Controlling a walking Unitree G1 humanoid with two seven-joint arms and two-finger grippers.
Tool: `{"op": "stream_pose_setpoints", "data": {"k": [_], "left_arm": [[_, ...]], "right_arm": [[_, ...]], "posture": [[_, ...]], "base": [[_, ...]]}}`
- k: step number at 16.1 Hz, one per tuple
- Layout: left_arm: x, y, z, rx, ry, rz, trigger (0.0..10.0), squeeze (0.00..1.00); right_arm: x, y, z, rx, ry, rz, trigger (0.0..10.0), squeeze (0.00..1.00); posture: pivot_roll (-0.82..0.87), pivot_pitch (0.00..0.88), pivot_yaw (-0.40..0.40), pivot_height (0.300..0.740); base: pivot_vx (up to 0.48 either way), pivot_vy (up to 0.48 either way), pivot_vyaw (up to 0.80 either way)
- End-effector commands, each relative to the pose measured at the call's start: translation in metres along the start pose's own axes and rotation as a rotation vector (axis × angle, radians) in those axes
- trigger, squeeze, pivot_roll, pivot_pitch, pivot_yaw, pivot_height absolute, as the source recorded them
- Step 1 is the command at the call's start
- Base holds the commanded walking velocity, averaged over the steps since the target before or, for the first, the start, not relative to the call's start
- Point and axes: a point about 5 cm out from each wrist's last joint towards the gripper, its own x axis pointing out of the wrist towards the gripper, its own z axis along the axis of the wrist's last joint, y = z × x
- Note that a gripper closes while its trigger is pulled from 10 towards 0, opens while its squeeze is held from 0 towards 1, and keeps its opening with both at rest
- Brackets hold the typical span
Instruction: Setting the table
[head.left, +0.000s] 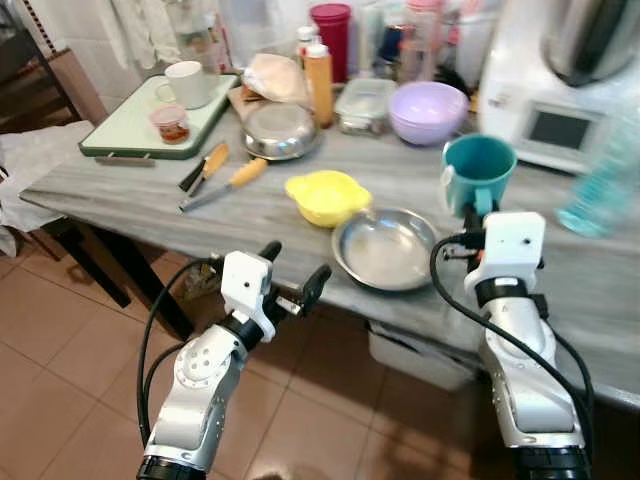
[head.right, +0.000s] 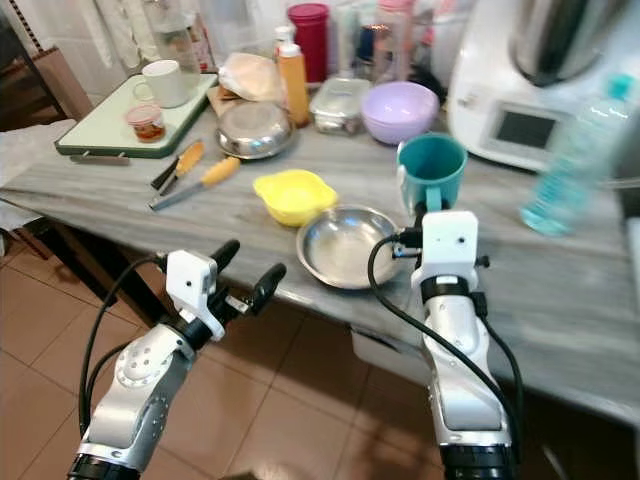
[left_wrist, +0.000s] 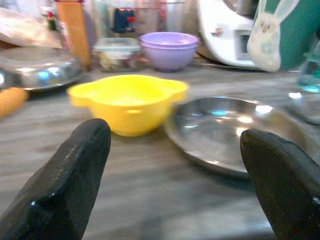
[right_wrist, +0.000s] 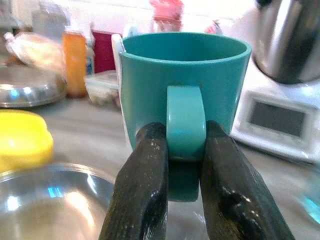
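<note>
A teal mug is held just above the grey table, to the right of a steel plate. My right gripper is shut on the mug's handle. A yellow bowl sits left of the plate. My left gripper hangs open off the table's front edge, in front of the yellow bowl and the steel plate, with nothing between its fingers. Two knives with orange handles lie further left.
A green tray with a white cup and a small jar stands at the back left. A steel lid, an orange bottle, a lilac bowl and a white appliance line the back. A blue bottle stands at the right.
</note>
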Motion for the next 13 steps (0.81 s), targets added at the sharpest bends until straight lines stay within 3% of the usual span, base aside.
{"op": "stream_pose_setpoints", "data": {"k": [1,13], "left_arm": [[-0.0055,0.0036,-0.0009,0.01,0.012,0.007,10.0,0.0],[-0.011,0.0048,0.0035,0.024,0.012,0.026,10.0,0.0]], "right_arm": [[-0.0014,0.0087,0.007,0.002,-0.033,0.029,10.0,0.0],[0.0021,0.0066,0.0151,-0.03,-0.067,0.037,10.0,0.0]], "posture": [[-0.09,0.102,0.076,0.74],[-0.08,0.101,0.067,0.74]], "base": [[0.0,0.0,0.0],[0.0,0.0,0.0]]}}
